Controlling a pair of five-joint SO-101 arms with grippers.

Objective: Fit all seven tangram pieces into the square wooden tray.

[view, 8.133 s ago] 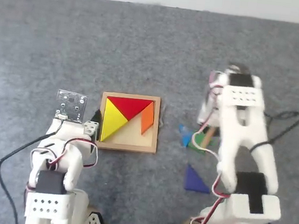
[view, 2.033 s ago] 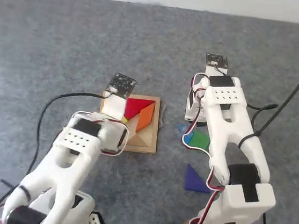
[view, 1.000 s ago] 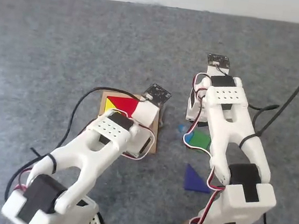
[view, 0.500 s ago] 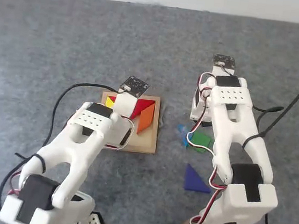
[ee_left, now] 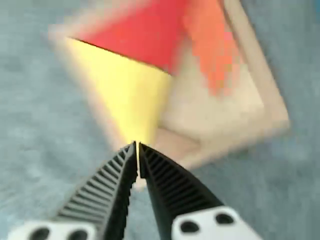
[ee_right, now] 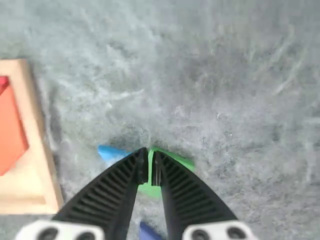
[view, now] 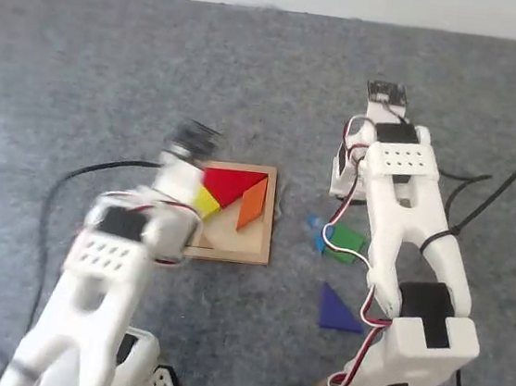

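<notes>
The square wooden tray (view: pixel 256 249) lies left of centre on the grey carpet. It holds a red triangle (view: pixel 235 186), an orange parallelogram (view: pixel 253 202), a yellow triangle (view: pixel 207 202) and a plain wooden triangle. My left arm (view: pixel 128 229) hangs blurred over the tray's left side. My left gripper (ee_left: pixel 136 146) is shut and empty, above the yellow triangle (ee_left: pixel 125 95). On the carpet right of the tray lie a green piece (view: pixel 346 243), a light blue piece (view: pixel 315 226) and a dark blue triangle (view: pixel 338 309). My right gripper (ee_right: pixel 149 152) is shut and empty just above the green piece (ee_right: pixel 172 161).
The right arm (view: pixel 400 172) stretches from the front edge over the loose pieces. Cables trail from both arms. The tray's bare floor (ee_left: pixel 210 120) shows beside the orange piece (ee_left: pixel 212 55). Open carpet spreads behind and to the far left.
My left arm has swung from the tray's right edge back across it to its left side. The right arm has barely shifted. A plain wooden triangle has gone from the carpet into the tray; the other pieces lie where they were.
</notes>
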